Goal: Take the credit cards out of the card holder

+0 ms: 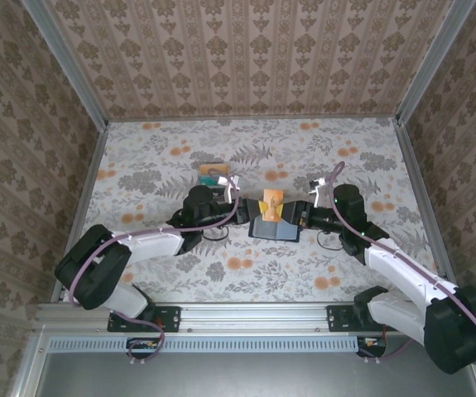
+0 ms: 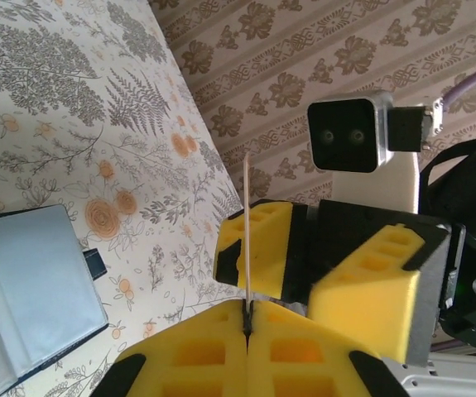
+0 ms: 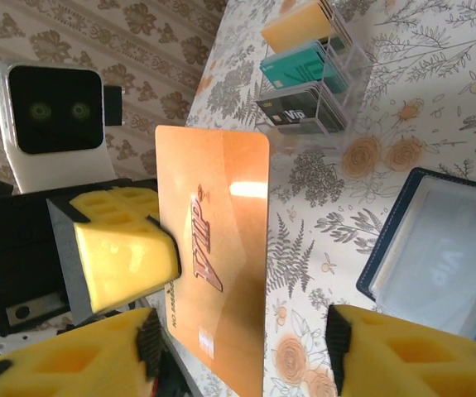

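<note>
top external view: a floral table [image 1: 138,174] is enclosed by damask-papered walls [image 1: 246,50]. an orange card [image 1: 271,201] is held upright, clamped in the left gripper [image 1: 254,207]. the right gripper [image 1: 294,213] is spread wide. the holder [image 1: 275,229] is laid open beneath them, and a rack [image 1: 215,175] is set behind.

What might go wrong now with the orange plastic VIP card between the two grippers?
1. The left gripper pinches the thin orange plastic card near one edge only, so it may pivot or slip out.
2. The open right gripper has its yellow fingers on both sides of the card; pulling away could knock it.
3. A dropped card may land on the open dark blue wallet.
</note>
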`<control>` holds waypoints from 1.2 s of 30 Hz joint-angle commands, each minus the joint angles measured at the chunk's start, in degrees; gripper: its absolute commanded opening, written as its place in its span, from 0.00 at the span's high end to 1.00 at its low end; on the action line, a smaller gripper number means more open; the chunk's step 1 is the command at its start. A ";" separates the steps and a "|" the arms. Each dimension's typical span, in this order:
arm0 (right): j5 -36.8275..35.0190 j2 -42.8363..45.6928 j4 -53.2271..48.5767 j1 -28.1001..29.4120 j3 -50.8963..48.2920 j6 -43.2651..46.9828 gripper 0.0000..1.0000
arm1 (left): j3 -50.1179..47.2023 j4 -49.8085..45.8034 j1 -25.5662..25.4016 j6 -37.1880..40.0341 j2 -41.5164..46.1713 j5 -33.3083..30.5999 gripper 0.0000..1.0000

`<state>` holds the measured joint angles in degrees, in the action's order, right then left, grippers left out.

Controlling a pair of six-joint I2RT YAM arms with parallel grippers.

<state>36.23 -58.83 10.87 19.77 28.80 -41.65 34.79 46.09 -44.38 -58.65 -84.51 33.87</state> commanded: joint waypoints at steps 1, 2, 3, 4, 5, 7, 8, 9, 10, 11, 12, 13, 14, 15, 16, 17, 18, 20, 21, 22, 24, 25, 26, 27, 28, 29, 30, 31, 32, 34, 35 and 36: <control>-1.96 2.88 -4.03 0.24 1.11 2.96 0.33 | -0.16 -2.53 0.13 3.43 2.68 0.02 1.00; -2.88 3.67 -5.41 0.21 1.09 3.59 0.27 | -0.08 -4.53 0.25 4.67 3.32 -0.15 1.00; -3.84 4.44 -6.58 0.26 1.09 4.05 0.20 | 0.02 -6.70 0.42 5.94 3.95 -0.34 1.00; -5.14 5.46 -7.91 0.20 0.96 4.50 0.11 | 0.52 -10.25 0.56 7.99 4.85 -0.91 1.00; -6.00 6.35 -8.76 0.23 0.75 4.71 0.03 | 1.44 -15.36 0.61 10.83 6.04 -2.11 1.00; -6.28 7.64 -9.68 0.35 0.58 4.81 0.00 | 4.33 -28.74 0.44 17.82 8.50 -6.88 1.00; -7.16 8.20 -10.69 0.49 0.63 4.82 0.00 | 6.01 -35.44 0.22 21.75 9.67 -9.92 1.00; -8.07 8.72 -11.48 0.64 0.65 4.99 0.00 | 7.30 -40.40 0.04 24.71 10.46 -12.83 1.00; -8.95 9.16 -12.07 0.74 0.65 5.39 0.00 | 8.52 -45.12 -0.08 27.60 11.57 -15.71 1.00; -9.48 9.61 -12.33 0.87 0.53 5.70 0.00 | 9.94 -49.49 -0.09 30.21 12.51 -19.06 1.00; -9.76 9.94 -12.35 1.09 0.39 5.88 0.00 | 11.01 -52.88 -0.02 32.04 13.32 -22.16 1.00; -10.10 10.26 -12.21 1.39 0.30 6.14 0.00 | 12.10 -55.98 -0.06 34.18 14.26 -25.44 1.00; -10.43 10.54 -12.05 1.85 0.23 6.46 0.00 | 12.86 -58.09 -0.09 36.77 15.12 -28.57 1.00; -10.98 10.68 -12.02 2.29 0.21 6.74 0.00 | 13.12 -59.24 -0.09 38.99 15.80 -31.04 1.00; -11.57 10.88 -11.84 2.98 0.18 7.05 0.00 | 13.44 -60.00 -0.17 42.09 16.74 -33.34 1.00; -12.26 11.00 -11.83 3.55 0.13 7.47 0.00 | 13.58 -60.67 -0.26 45.09 17.30 -36.06 1.00; -12.99 11.02 -11.96 4.12 0.12 7.98 0.00 | 13.84 -61.17 -0.27 47.46 17.60 -38.85 1.00; -14.81 11.57 -13.00 4.98 0.29 8.66 0.00 | 15.11 -62.70 -0.18 54.39 17.56 -41.57 1.00; -15.05 11.99 -13.12 5.18 0.14 8.96 0.00 | 15.51 -62.96 -0.27 57.49 17.39 -42.19 1.00; -15.31 12.63 -13.09 5.41 -0.12 9.23 0.00 | 16.24 -63.45 -0.29 60.67 17.28 -42.63 1.00; -15.72 13.77 -12.73 5.54 -0.98 9.45 0.00 | 16.82 -63.25 -0.34 64.76 17.21 -44.80 1.00; -15.90 14.20 -12.49 5.54 -1.40 9.54 0.00 | 17.12 -62.66 -0.27 67.60 17.11 -46.06 1.00; -16.17 14.81 -12.52 5.54 -1.76 9.72 0.00 | 17.36 -62.34 -0.18 71.27 16.85 -47.29 1.00; -16.40 15.37 -12.61 5.56 -2.06 9.74 0.00 | 17.53 -61.89 -0.05 74.63 16.48 -48.47 1.00; -16.44 15.86 -12.53 5.54 -2.23 9.73 0.00 | 17.69 -61.28 0.20 78.65 15.95 -49.67 1.00; -16.35 16.41 -12.43 5.54 -2.42 9.73 0.00 | 17.78 -60.76 0.55 82.68 15.26 -50.62 1.00; -16.24 16.87 -12.35 5.54 -2.64 9.68 0.00 | 18.04 -60.32 0.95 86.09 14.56 -51.18 1.00; -16.06 17.36 -12.13 5.54 -2.82 9.57 0.00 | 18.22 -59.90 1.28 90.07 13.72 -51.67 1.00; -16.10 17.88 -12.18 5.54 -2.99 9.55 0.00 | 18.26 -59.17 1.47 94.45 12.66 -52.35 1.00; -16.11 18.70 -12.10 5.60 -3.26 9.49 0.00 | 17.34 -56.99 1.66 102.32 11.26 -52.65 1.00; -16.05 19.07 -11.93 5.54 -3.47 9.48 0.00 | 16.83 -55.61 1.99 106.06 10.19 -53.13 1.00; -15.99 19.35 -11.76 5.56 -3.72 9.48 0.00 | 16.78 -54.56 2.58 108.99 9.23 -53.49 1.00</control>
<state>21.15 -40.86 -1.58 25.02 25.89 -33.10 51.24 -12.21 -42.83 33.39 -73.47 -16.49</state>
